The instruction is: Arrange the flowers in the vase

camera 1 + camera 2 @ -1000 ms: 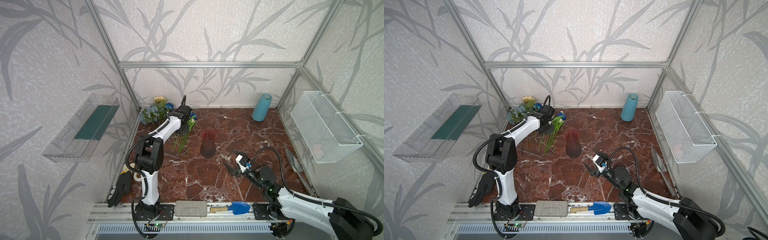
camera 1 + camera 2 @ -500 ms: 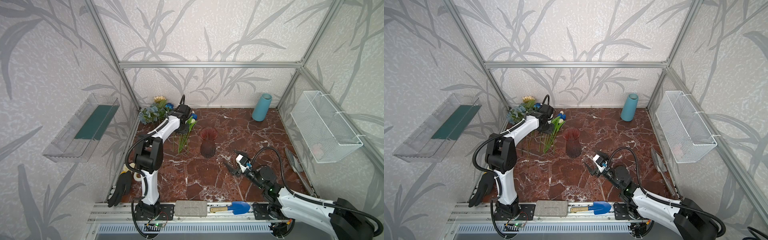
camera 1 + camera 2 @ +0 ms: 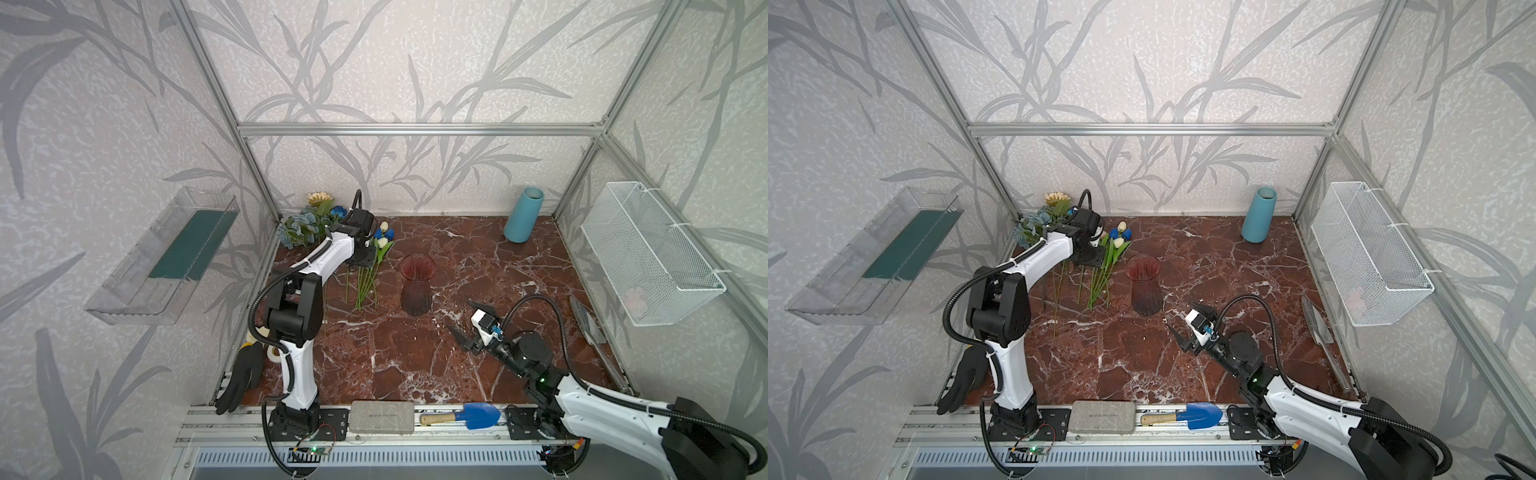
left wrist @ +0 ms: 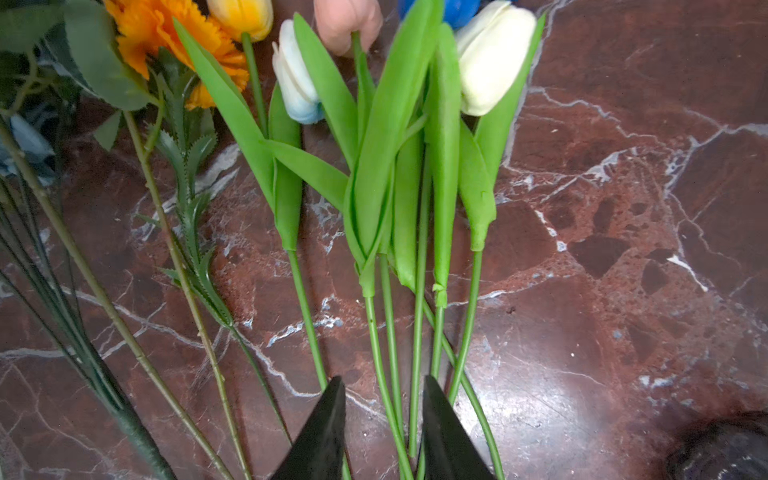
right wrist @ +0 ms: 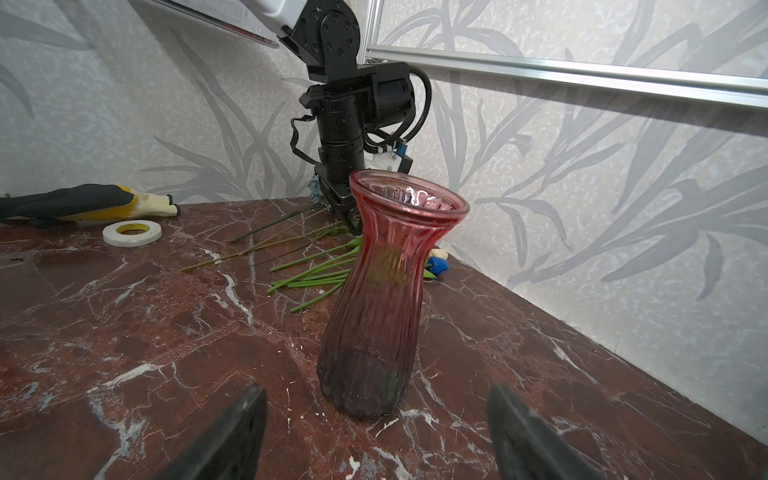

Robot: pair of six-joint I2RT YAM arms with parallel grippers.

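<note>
- Marbled tabletop [image 3: 374,374] — red glass vase [image 3: 417,291] upright at centre.
- Left end effector [image 4: 383,378] released, straddling tulip stems [image 4: 390,332].
- Right end effector [image 3: 462,316] released — near vase.

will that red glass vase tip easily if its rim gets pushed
Probably: the red vase stands tall, slim and empty, so a push at its flared rim may topple it. It looks like ribbed glass, so it is likely fragile and slick to grip.
</note>
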